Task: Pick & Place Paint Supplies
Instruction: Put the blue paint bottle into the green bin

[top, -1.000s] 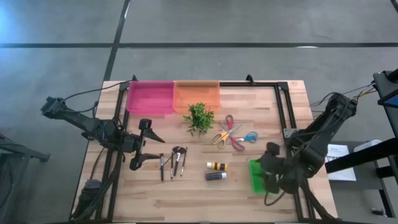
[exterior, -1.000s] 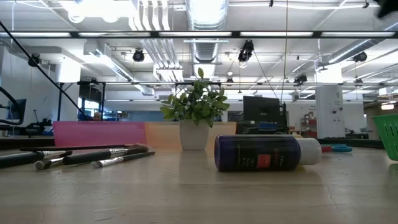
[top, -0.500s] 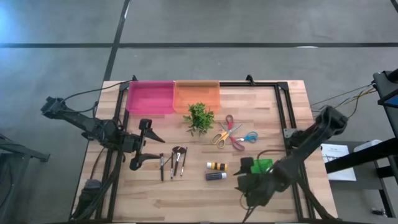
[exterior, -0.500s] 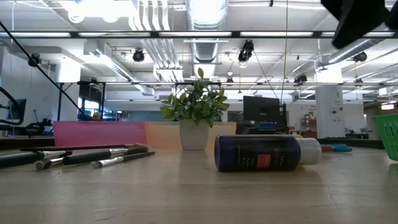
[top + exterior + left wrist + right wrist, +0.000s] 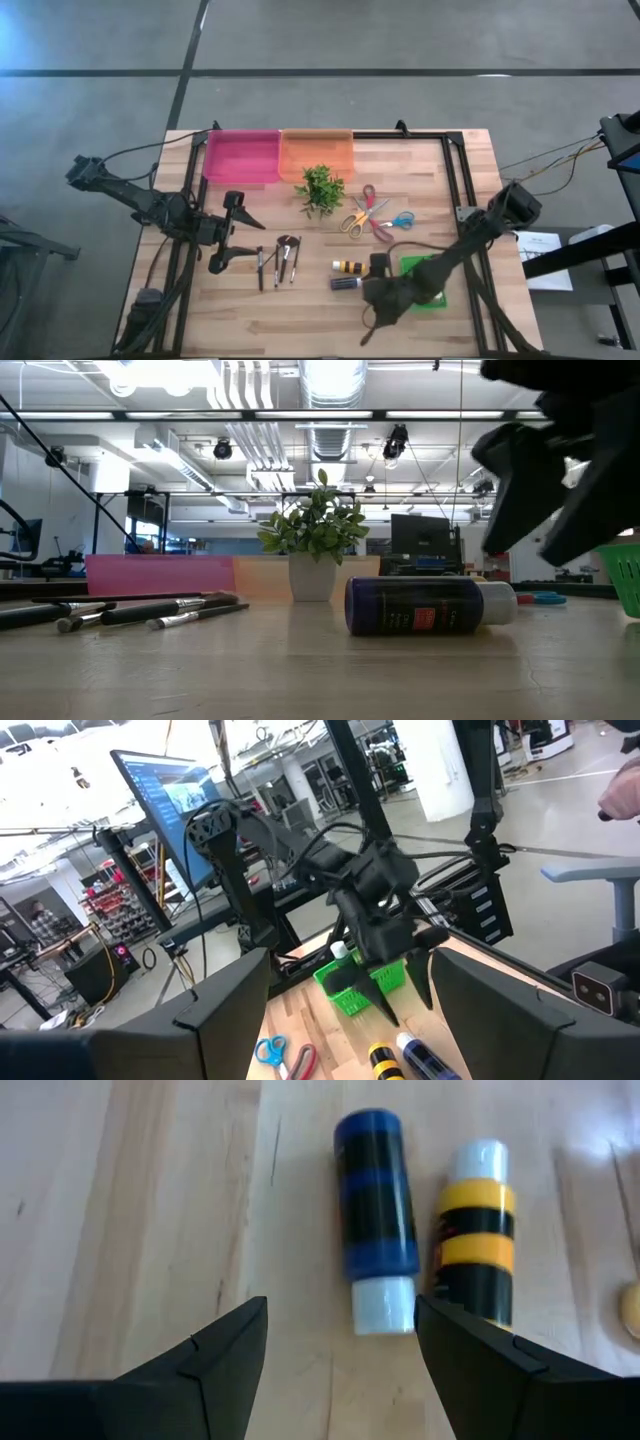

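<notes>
Right wrist view: white-capped blue tube

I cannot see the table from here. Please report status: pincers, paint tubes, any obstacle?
Right pincer open, empty, above dark tube. Yellow tube lies beside it. Left pincer open, waiting near brushes. Nothing in the way.

Wood table: pink bin & orange bin at back edge, plant w/ scissors mid, brushes left, yellow tube just beside dark tube, green basket right.
</notes>
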{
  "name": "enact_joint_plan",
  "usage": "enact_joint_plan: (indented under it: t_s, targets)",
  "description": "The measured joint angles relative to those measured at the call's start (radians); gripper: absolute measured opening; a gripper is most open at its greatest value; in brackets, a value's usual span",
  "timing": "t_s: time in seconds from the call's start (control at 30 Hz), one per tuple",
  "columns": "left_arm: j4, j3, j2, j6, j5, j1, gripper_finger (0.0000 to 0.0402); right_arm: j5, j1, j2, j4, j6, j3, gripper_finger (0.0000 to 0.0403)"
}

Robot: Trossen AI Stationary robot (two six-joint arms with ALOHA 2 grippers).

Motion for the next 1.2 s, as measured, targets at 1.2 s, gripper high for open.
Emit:
enact_joint_plan:
  t_s: [1.2]
  targets:
    - [0.001, 0.0, 0.0, 0.0, 0.0, 0.0, 0.0287, -0.065, -0.081, 0.036, 0.111, -0.03, -0.051, 0.0251]
